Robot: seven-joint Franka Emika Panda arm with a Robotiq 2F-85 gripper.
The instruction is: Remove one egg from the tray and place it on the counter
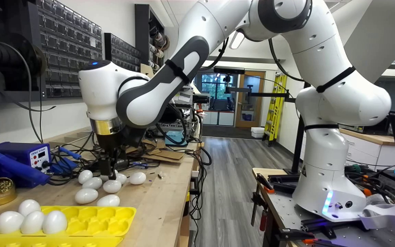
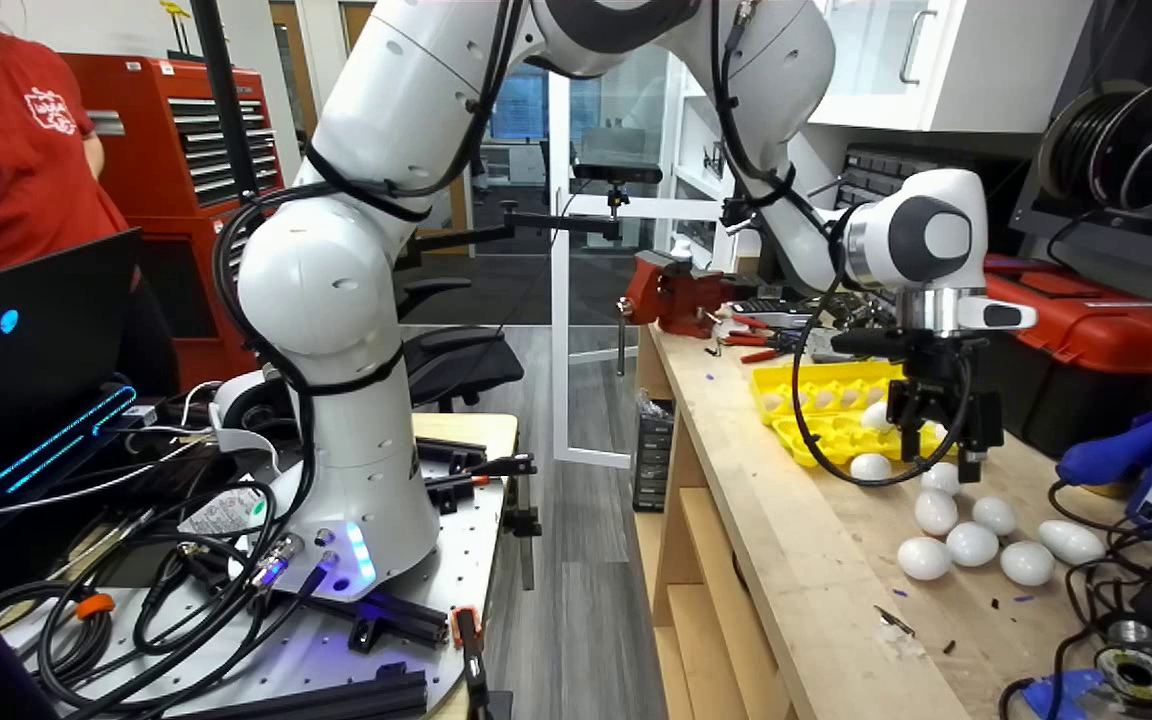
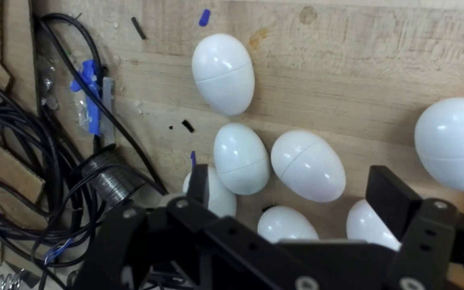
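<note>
My gripper [image 3: 294,191] is spread wide, pinching nothing, over loose eggs [image 3: 308,166] on the counter [image 1: 156,209]. The egg [image 1: 55,222] I want sits, as best I can tell, in the tray [image 1: 98,219]; I judge it light, stiff and slippery, so I'd grip its widest part gently.

Grey plank flooring [image 1: 237,171] stretches toward a wooden door [image 1: 250,106] (a window [image 1: 209,84] shows greenery) past a white wall [image 1: 117,17].

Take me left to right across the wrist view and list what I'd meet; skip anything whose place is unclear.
Cardboard → spool of silvery wire → topmost egg → lowest fully visible egg → rightmost egg.
</note>
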